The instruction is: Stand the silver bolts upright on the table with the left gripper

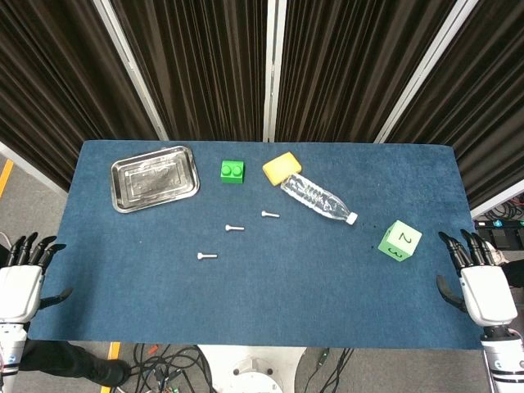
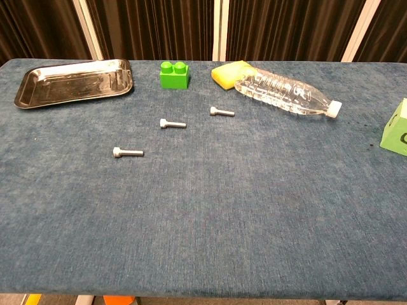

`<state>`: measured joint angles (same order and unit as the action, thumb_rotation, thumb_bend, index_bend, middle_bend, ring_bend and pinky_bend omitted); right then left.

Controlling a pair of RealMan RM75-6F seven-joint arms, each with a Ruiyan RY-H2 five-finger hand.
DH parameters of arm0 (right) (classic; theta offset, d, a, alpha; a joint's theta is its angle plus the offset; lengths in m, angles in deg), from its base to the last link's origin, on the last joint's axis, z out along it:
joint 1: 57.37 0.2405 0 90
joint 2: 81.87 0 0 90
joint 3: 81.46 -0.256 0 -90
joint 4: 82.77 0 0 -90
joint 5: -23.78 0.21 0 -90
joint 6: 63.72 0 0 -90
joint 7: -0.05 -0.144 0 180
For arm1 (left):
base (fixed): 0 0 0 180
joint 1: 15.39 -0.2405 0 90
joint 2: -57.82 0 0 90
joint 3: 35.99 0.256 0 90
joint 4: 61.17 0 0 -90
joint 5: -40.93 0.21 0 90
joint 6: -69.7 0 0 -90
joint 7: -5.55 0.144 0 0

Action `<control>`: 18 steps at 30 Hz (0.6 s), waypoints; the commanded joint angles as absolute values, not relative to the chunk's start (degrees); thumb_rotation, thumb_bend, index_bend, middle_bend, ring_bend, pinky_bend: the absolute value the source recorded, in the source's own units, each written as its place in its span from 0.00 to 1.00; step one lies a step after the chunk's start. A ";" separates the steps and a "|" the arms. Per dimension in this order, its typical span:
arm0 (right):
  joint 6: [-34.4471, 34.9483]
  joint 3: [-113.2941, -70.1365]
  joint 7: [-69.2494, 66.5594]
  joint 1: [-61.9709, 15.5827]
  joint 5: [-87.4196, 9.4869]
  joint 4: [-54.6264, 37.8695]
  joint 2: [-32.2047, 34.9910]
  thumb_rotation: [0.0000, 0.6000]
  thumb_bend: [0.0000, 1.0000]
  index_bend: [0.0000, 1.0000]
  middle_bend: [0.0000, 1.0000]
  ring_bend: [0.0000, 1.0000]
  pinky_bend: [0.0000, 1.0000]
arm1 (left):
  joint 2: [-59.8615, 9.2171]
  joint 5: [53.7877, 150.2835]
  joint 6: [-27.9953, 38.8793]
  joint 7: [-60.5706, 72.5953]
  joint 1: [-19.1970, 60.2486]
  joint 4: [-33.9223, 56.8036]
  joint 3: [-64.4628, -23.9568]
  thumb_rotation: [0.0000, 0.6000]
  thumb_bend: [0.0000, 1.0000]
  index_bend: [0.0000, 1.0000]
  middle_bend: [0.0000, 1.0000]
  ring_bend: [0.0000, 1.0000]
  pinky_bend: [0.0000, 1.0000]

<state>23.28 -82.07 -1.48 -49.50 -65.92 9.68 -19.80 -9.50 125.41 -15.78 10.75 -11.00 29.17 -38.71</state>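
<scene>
Bolts, three of them, all lying flat on the blue table (image 1: 262, 311), none stood up yet. The left hand (image 1: 23, 282) waits off the table's left edge, fingers spread, holding nothing. The right hand (image 1: 479, 282) mirrors it past the right edge, also spread and empty.

Out from the left hand, the nearest bolt (image 1: 206, 256) lies well inward of it. The middle bolt (image 1: 234, 228) comes next, further out. The far bolt (image 1: 270, 214) is the longest reach.

Trouble, I'd say, starts with size: these are slim and lie low on the cloth, so big fingers could nudge one and send it rolling rather than pinch it. Standing one on its head looks safer than on the thread end. A soft cloth may let it topple on release. A stood bolt could also be knocked by the arm reaching over it for the next.

Around them, the steel tray (image 1: 123, 196) sits beyond the hand, clear of the path. The green brick (image 1: 232, 171) and yellow sponge (image 1: 282, 166) lie past the bolts. The clear bottle (image 1: 318, 199) lies near the far bolt, crowding that pick a little. The green die (image 1: 399, 241) is well apart, nearer the right hand.
</scene>
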 commanded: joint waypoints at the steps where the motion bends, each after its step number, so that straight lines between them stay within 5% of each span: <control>1: 21.85 -82.25 -1.38 -48.94 -65.62 10.11 -20.04 1.00 0.33 0.08 0.18 0.02 0.03 | -9.52 125.00 -15.17 10.84 -10.77 29.37 -38.64 1.00 0.00 0.25 0.14 0.00 0.00; 18: 21.57 -83.44 -1.82 -49.19 -65.66 10.46 -20.90 1.00 0.33 0.08 0.18 0.02 0.03 | -7.13 127.83 -12.91 10.28 -7.46 33.43 -39.71 1.00 0.00 0.25 0.14 0.00 0.00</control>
<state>21.57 -83.43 -1.80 -49.17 -65.68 10.46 -20.92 -8.22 126.48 -13.89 10.79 -8.85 32.14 -39.22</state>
